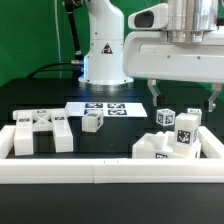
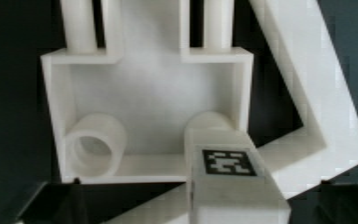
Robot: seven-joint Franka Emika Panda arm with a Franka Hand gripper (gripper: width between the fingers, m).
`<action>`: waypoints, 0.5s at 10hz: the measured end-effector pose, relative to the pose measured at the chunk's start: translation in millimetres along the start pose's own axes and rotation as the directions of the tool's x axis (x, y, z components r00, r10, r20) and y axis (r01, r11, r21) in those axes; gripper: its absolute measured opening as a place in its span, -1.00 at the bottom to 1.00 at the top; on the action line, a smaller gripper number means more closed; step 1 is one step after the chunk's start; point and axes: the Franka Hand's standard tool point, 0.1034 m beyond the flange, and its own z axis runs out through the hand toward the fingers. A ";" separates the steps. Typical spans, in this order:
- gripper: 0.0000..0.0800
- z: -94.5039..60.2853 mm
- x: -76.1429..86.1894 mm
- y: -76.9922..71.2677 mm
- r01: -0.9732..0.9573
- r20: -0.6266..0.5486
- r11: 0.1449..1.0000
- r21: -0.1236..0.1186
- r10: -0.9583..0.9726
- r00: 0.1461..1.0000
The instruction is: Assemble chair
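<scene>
- Several white pieces of the chair (image 1: 163, 148) lie loose on the black tabletop (image 1: 30, 98), inside the low white border rail (image 1: 100, 172); the chair is not yet in one piece.
- The largest cluster sits near the rail at the exterior view's right. It is a chunky white base with a tagged block (image 1: 187, 127) standing on or against it and a tagged cube (image 1: 165, 117) just behind. I cannot tell whether these touch.
- At the exterior view's left lies a blocky piece (image 1: 40, 131) with raised ribs, close to the rail's corner.
- A small cube (image 1: 93, 121) bearing a tag rests between the two groups, just in front of the marker board (image 1: 100, 107). That board lies flat before the robot's base (image 1: 103, 55).
- The pincer (image 1: 184, 101) hangs above the right-hand cluster with its two fingers (image 1: 156, 96) spread wide, one toward each side of the parts below. Nothing sits between them, and it has hold of nothing.
- The wrist view looks down on a boxy white part (image 2: 149, 95) with two posts running out of one end and a round socket (image 2: 96, 148) inside its frame.
- A tag-bearing bar (image 2: 224, 165) stands upright at that frame's edge, its black-and-white square facing the camera.
- A slanted white strut (image 2: 309, 90) runs alongside the frame and meets it near the tag-bearing bar.
</scene>
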 end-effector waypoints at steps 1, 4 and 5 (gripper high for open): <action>0.62 0.5 -0.2 0.1 0.000 0.001 1.000 -0.001 0.000 1.000; 0.62 -2.8 -4.4 8.5 0.039 0.004 0.999 0.001 -0.039 0.999; 0.62 -7.3 -12.9 25.7 0.069 0.006 0.998 0.004 -0.069 0.998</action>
